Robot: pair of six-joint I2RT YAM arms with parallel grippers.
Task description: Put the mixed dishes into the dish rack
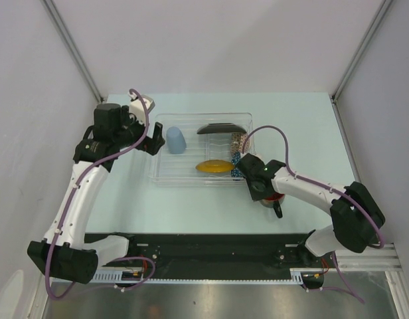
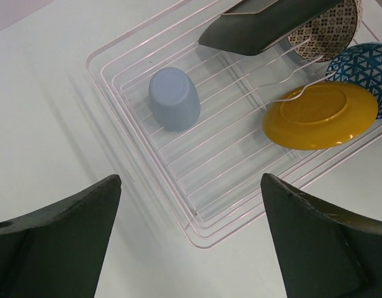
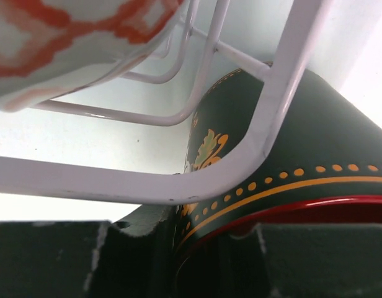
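- The mug (image 3: 290, 155) is clamped at its rim by the right claw (image 1: 267, 196), with one finger apparently inside and one outside. It is held just off the near right corner of the rack (image 1: 184, 181) and is not yet in it.
- With a rim-only hold the weight hangs to one side, so the mug can be tipped or dropped if it is swung fast or knocked.
- A white wire rail (image 3: 265, 118) is seen right against the mug in the right wrist view, though contact cannot be told. The mug can be snagged there and twisted out of the hold.
- The blue bowl (image 1: 236, 167) and the yellow saucer (image 1: 214, 166) are stood on edge just inside that corner. They can be knocked flat if the mug is brought in low.
- An orange-patterned dish underside (image 3: 61, 37) sits close above the rail. Which dish it is cannot be told, and it can be bumped too.
- Free rack floor is mostly on the left, by the cup (image 2: 174, 98), which appears to be mouth down. A reach across is needed, so the black plate (image 2: 265, 25) or the beige bowl (image 2: 327, 28) can be clipped.
- The left claw (image 2: 190, 183) is spread wide with nothing in it and hangs over the rack's left edge. The arms can be brought into collision if the mug is carried that way.
- The rack looks light, so it can be shoved along the table (image 1: 191, 206) if a wall is hit.
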